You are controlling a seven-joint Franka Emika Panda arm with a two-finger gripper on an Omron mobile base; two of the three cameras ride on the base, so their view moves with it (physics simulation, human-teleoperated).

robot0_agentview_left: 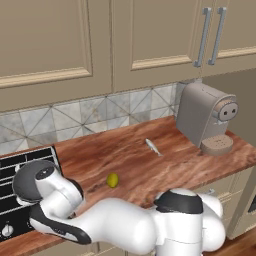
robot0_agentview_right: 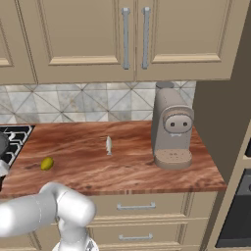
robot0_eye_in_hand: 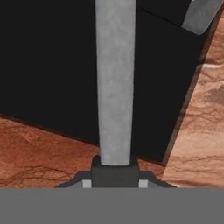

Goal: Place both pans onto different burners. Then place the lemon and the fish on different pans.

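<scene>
I see the wooden bench [robot0_agentview_left: 150, 165] carrying the black hob [robot0_agentview_left: 20, 175] at its left end and a coffee machine [robot0_agentview_left: 205, 117] at its right. My pincer [robot0_eye_in_hand: 115, 173] is clamped on a grey pan handle [robot0_eye_in_hand: 114, 87] above the hob's corner. On the bare wood, the fish [robot0_agentview_left: 154, 146] lies near the machine and the lemon [robot0_agentview_left: 113, 180] nearer the hob, well apart.
</scene>
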